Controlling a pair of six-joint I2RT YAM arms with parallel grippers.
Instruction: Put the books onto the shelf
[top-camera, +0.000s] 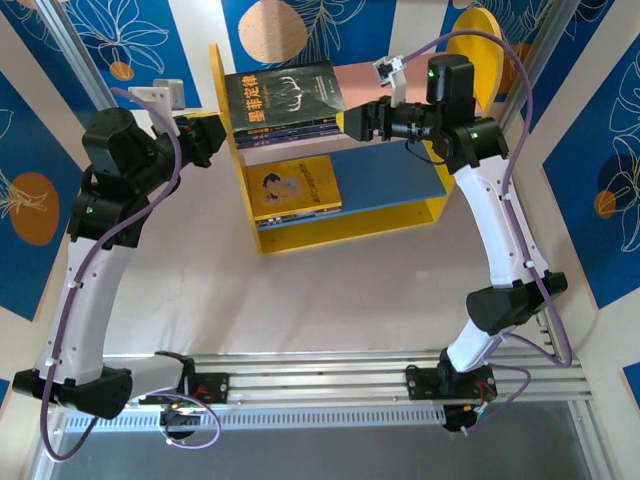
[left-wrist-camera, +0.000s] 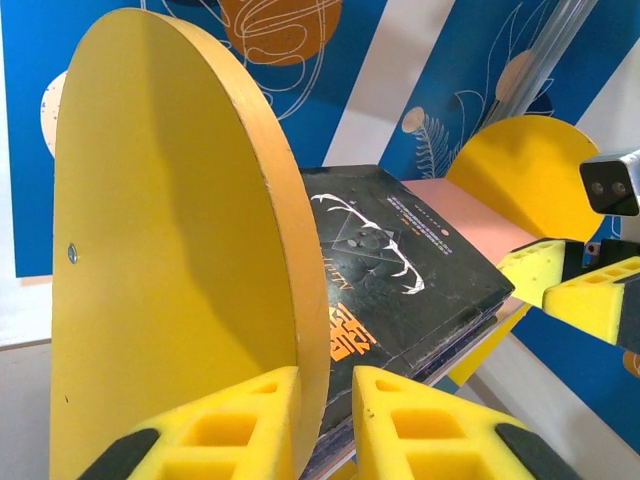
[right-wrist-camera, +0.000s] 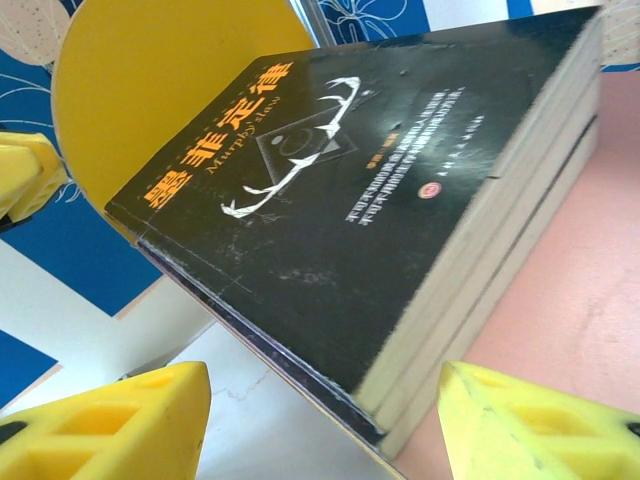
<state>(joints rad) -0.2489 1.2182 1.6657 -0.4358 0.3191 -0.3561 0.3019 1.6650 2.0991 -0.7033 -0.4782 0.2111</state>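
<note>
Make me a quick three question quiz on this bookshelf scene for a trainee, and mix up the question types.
1. True or false: the yellow book lies flat on the blue lower board.
2. The top book of the stack on the pink board shows: A a wolf, B antlers, C a man's portrait.
3. Which claw clamps the shelf by its yellow side?

Key
1. True.
2. B.
3. The left claw.
</note>
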